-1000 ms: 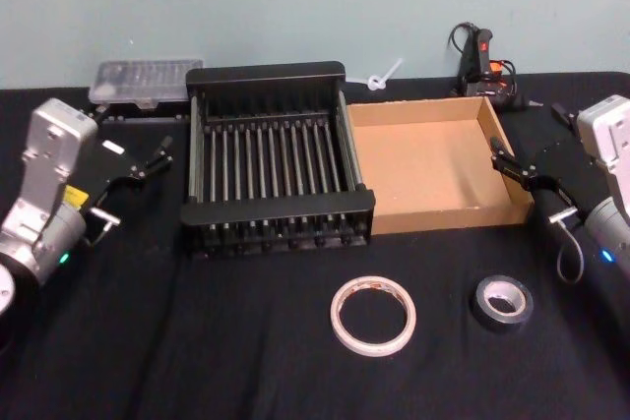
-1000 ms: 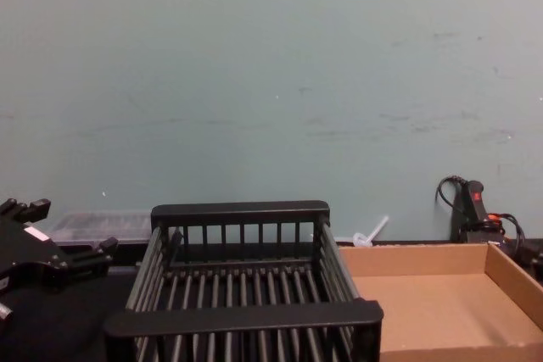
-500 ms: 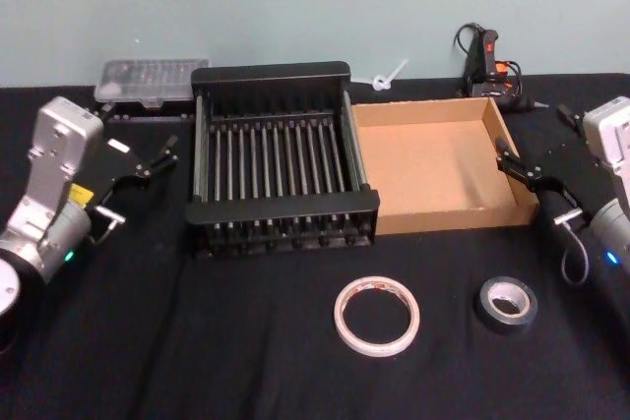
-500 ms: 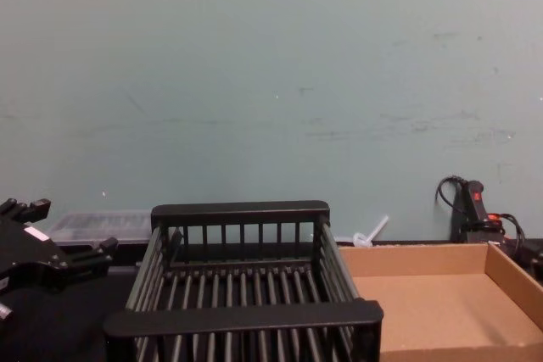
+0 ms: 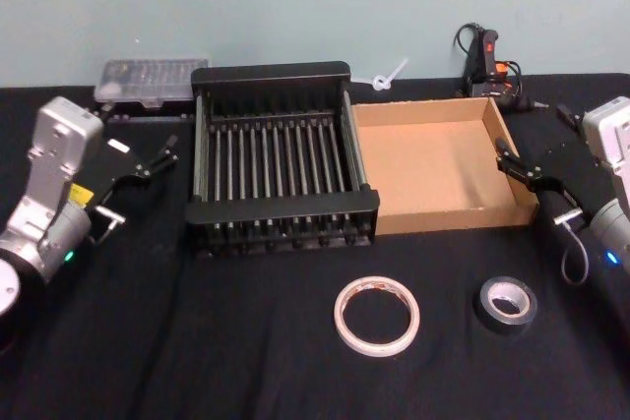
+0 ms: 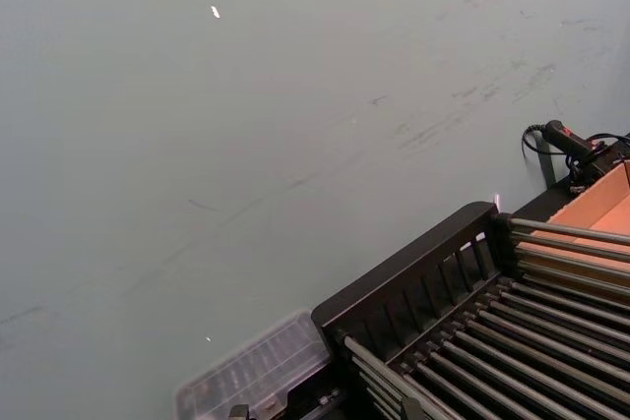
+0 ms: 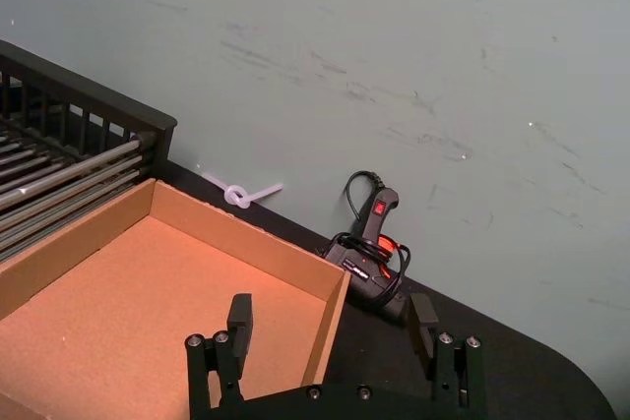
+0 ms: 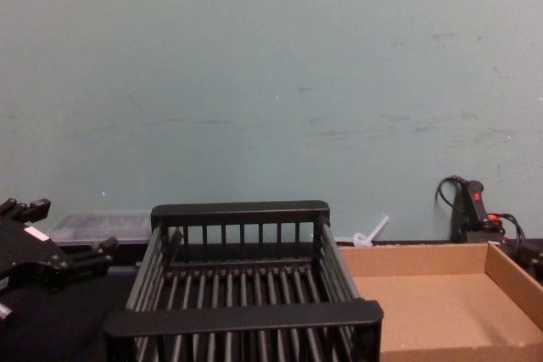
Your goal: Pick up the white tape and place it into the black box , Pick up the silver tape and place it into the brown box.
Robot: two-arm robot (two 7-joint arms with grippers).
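Pretty much nothing has changed over the last second, apart from a small shift in the head view's framing early on. Both arms sit where they were and both tapes haven't budged, so I'd say the task hasn't really started.

The white tape (image 5: 377, 316) lies flat near the front edge of the desk (image 5: 197, 341), about the middle. The silver tape (image 5: 506, 303) is on the desk to its right, well apart from it. Neither is touched by anything.

The black box (image 5: 278, 158) sits toward the back of the desk, left of centre, with the brown box (image 5: 433, 166) right up against its right side. Both are empty.

The left end effector (image 5: 156, 158) hangs by the left edge of the desk, just left of the black box, fingers apart and holding nothing. The right end effector (image 5: 514, 168) is over by the brown box's right wall near the right edge; the right wrist view shows its fingers (image 7: 239, 321) spread wide, nothing between them.

My guess is the next move is a reach toward the front edge for one of the tapes. The white one is a thin flat ring, so pinching its wall from above could be fiddly.
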